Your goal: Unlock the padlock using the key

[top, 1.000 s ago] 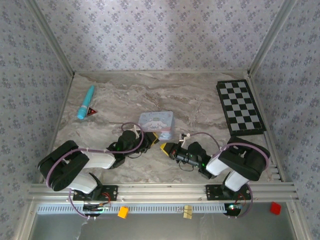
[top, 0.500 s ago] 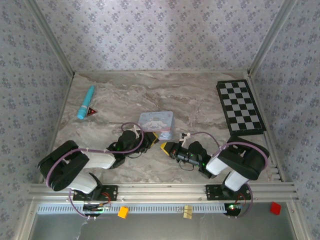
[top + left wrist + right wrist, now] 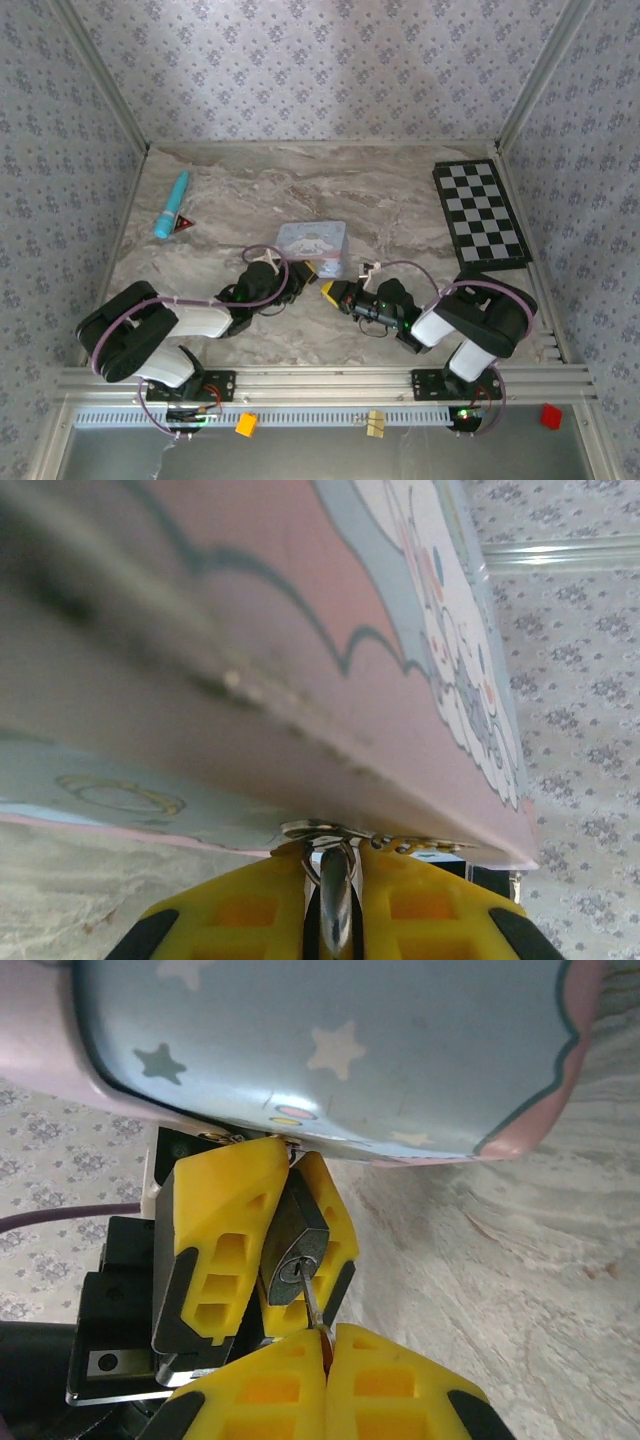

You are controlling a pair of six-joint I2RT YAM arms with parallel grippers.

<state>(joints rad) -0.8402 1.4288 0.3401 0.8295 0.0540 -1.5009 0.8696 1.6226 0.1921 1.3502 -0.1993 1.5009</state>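
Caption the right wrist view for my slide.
Right gripper holds the key in the padlock clamped by the left gripper.

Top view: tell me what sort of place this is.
Probably a lab robot booth, not a home: wallpapered panels in a metal frame box in a marble-look table, with a left arm and right arm bolted to a rail.
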